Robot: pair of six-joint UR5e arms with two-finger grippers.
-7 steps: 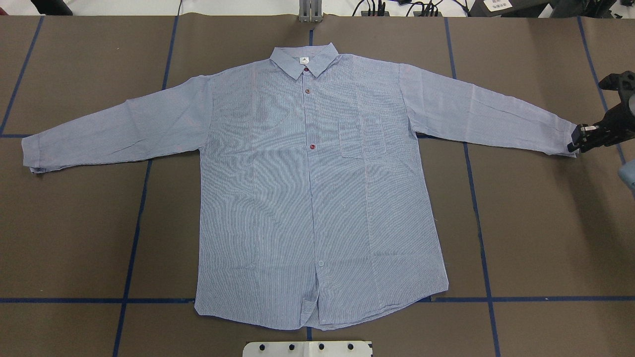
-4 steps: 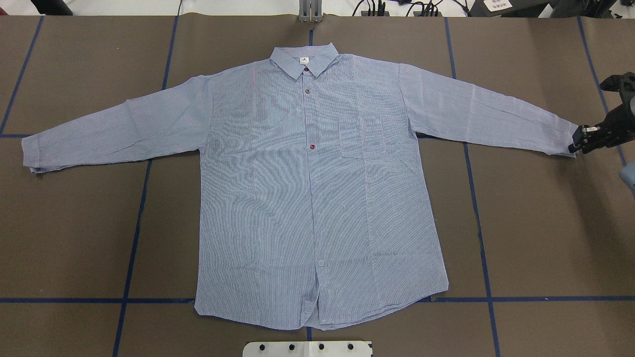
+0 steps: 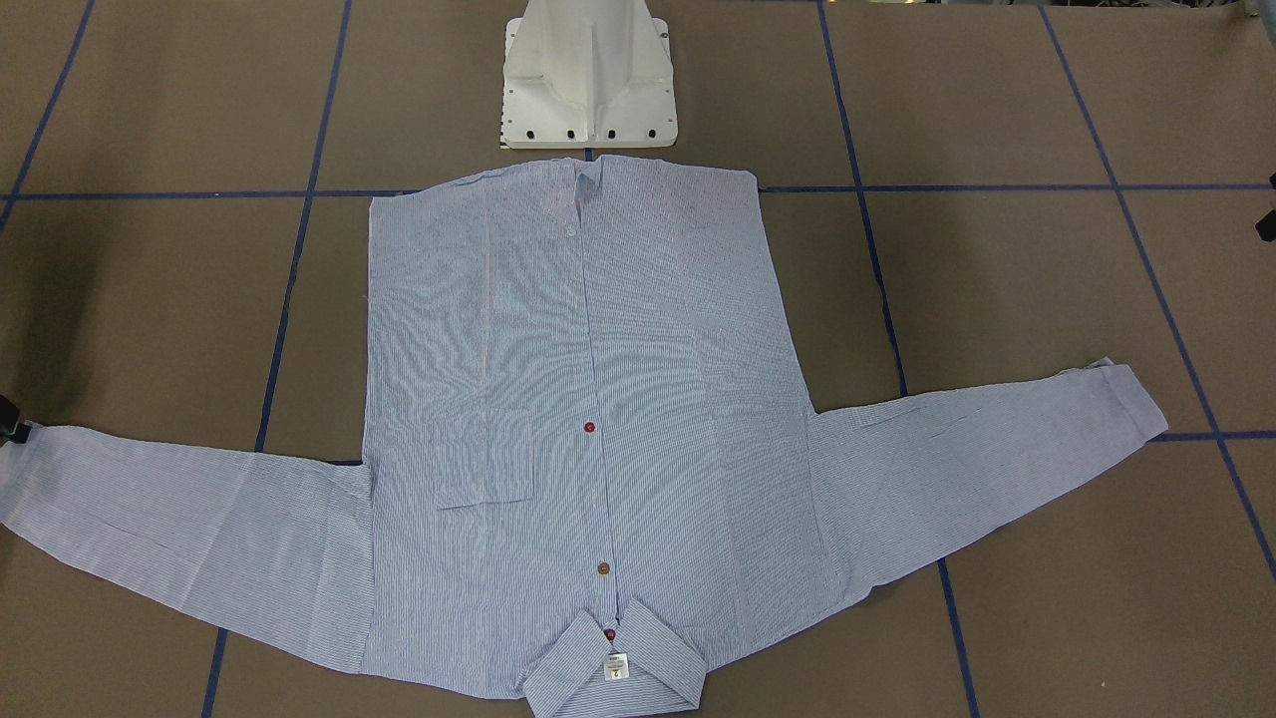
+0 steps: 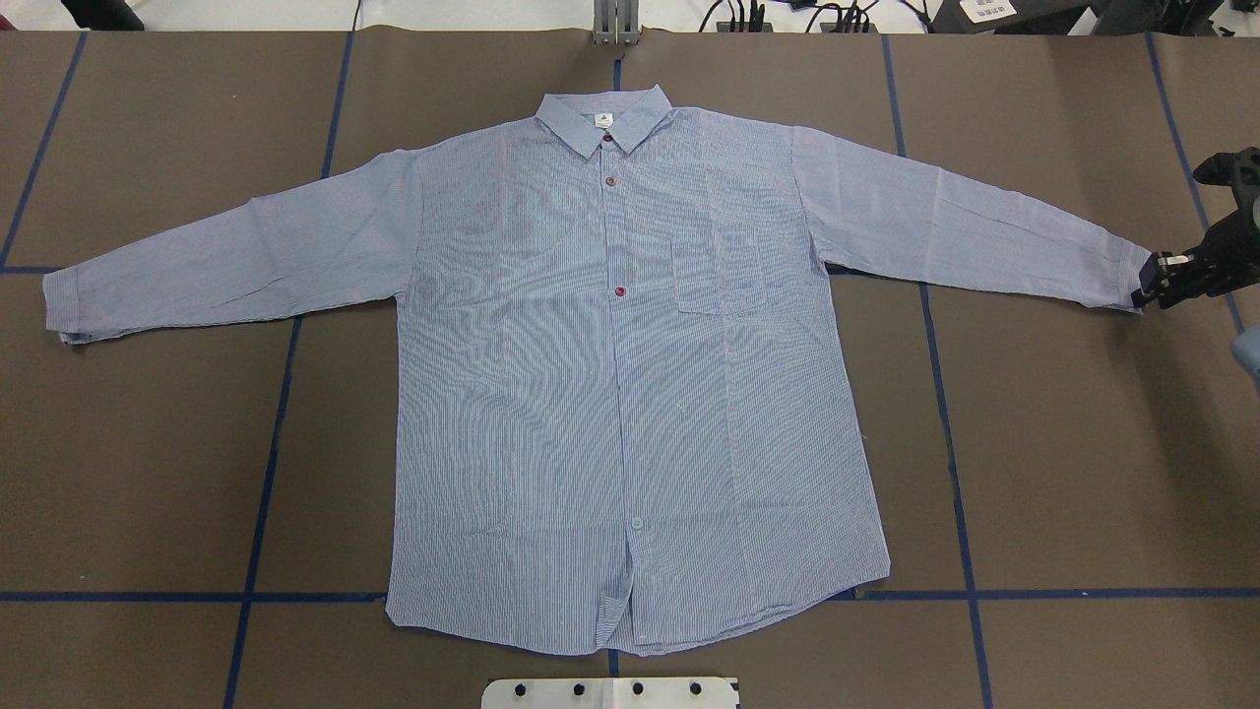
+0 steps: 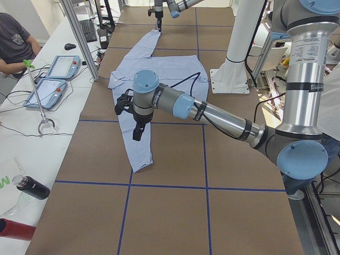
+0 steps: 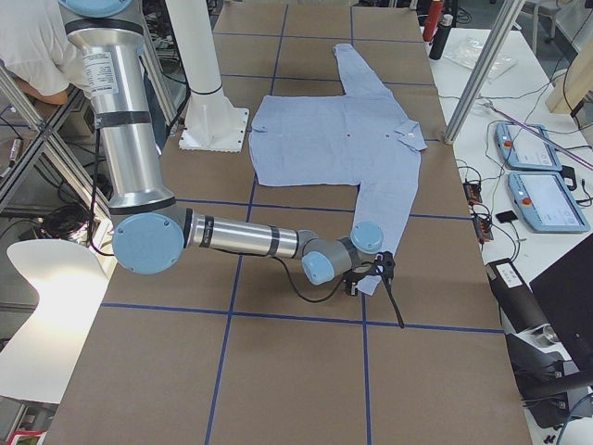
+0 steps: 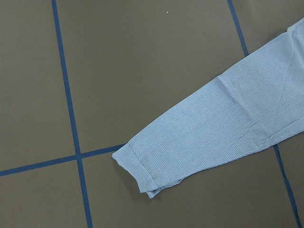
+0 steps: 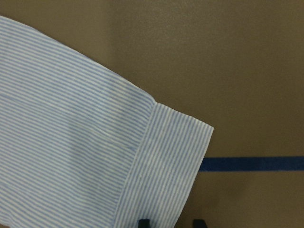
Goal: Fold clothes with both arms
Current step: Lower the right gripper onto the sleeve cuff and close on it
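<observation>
Right tool (image 4: 1150,288) sat parted at the 3 o'clock cuff (image 8: 164,161) of the shirt (image 4: 630,394), spread flat on the tabletop (image 4: 148,473); left tool (image 5: 136,133) state unclear. Fabric judged light, limp; pinch at cuffs.

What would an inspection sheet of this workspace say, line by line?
Surface: brown table with blue tape lines.
Job's things: shirt flat, front up, sleeves spread.
Clutter: nothing seen.
Grippers: right gripper open at one cuff; left gripper above the other sleeve, state cannot be told.
Cables: black cable on the left arm.
Surroundings: seated person, two tablets, bottle on a side bench.
</observation>
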